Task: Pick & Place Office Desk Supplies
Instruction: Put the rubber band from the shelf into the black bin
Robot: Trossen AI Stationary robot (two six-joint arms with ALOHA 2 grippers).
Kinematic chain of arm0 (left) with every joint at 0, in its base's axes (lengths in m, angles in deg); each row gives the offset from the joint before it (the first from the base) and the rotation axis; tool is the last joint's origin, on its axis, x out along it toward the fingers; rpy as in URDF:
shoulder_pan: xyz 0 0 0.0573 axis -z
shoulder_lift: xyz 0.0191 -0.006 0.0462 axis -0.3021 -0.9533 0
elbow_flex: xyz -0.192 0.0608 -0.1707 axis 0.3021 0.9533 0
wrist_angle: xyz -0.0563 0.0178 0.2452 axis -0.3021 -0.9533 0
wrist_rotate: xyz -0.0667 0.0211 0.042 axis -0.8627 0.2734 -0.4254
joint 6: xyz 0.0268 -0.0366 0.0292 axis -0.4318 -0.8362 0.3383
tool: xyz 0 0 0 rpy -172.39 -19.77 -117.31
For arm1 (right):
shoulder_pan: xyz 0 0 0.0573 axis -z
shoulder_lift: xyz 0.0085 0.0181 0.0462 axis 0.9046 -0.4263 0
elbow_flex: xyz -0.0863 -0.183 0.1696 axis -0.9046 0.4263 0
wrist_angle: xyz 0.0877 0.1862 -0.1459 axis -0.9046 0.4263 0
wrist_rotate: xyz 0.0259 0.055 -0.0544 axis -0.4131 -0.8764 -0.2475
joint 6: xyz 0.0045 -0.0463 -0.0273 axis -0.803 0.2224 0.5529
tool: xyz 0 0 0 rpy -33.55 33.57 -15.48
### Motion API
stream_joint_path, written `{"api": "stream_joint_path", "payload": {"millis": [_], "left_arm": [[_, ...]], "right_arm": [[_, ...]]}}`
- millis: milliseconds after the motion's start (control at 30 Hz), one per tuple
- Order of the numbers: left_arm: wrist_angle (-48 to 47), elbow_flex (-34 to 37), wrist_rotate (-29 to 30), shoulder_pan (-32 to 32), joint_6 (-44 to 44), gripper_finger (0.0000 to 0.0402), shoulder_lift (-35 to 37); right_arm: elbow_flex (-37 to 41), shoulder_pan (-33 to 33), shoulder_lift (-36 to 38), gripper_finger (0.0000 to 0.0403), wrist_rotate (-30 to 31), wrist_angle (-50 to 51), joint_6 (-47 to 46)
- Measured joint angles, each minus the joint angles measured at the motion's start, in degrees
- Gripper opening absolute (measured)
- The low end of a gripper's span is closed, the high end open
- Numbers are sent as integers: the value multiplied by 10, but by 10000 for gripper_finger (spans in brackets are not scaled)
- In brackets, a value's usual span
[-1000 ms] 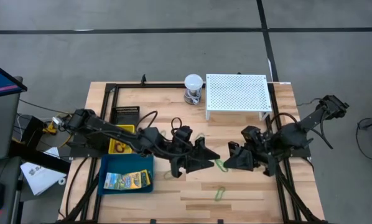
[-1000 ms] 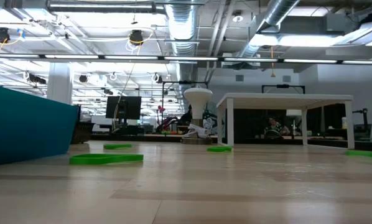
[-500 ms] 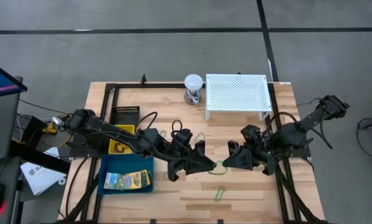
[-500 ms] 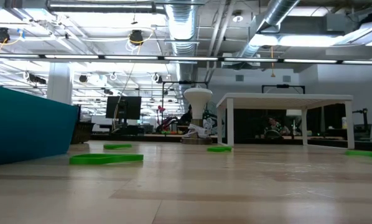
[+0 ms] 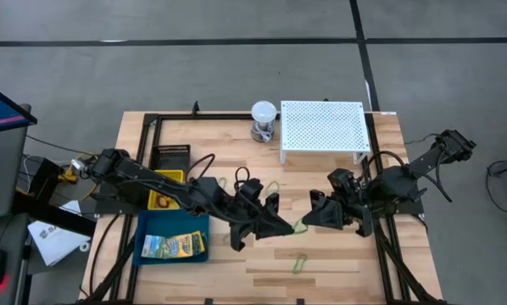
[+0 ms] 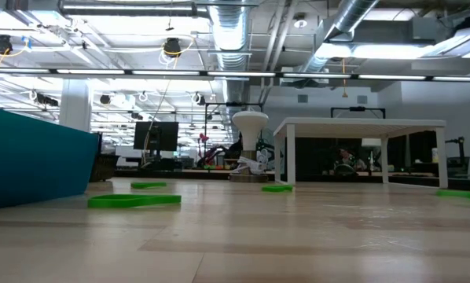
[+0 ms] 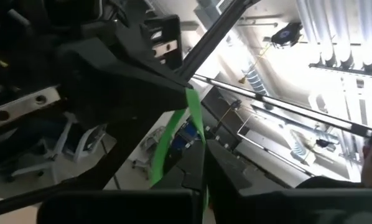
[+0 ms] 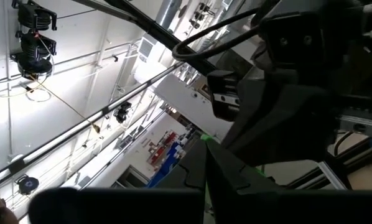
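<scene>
Green loop (image 5: 300, 224) hangs stretched between both grippers above mid-table: the left gripper (image 5: 286, 228) pinches one end, and the right gripper (image 5: 309, 222), pressed together, seems to hold the other. A clean handover wants one side to let go before any pull. Farther off, another loop (image 5: 299, 263) lies on the table, and the blue tray (image 5: 143, 254) already holds packets (image 5: 174, 246).

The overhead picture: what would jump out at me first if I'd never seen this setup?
Two dark arms meet nose to nose at the middle of the wooden table, the left gripper and right gripper both shut on one thin green loop stretched between them. Behind them stands a white perforated stand beside a white ball-topped object. At the left edge, a blue tray holds printed packets.
</scene>
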State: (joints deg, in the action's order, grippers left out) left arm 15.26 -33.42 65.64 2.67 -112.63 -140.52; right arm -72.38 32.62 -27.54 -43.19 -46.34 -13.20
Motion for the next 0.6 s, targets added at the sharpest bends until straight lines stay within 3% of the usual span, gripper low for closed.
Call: {"api": "stream_joint_path", "payload": {"millis": [300, 400, 600], "left_arm": [[-115, 0, 0, 20, -9, 1, 10], [-216, 0, 0, 32, -34, 1, 28], [-570, 0, 3, 67, -134, 0, 95]], "right_arm": [[0, 0, 0, 67, 0, -9, 18], [0, 1, 0, 97, 1, -10, 19], [0, 6, 0, 149, 1, -10, 20]]}}
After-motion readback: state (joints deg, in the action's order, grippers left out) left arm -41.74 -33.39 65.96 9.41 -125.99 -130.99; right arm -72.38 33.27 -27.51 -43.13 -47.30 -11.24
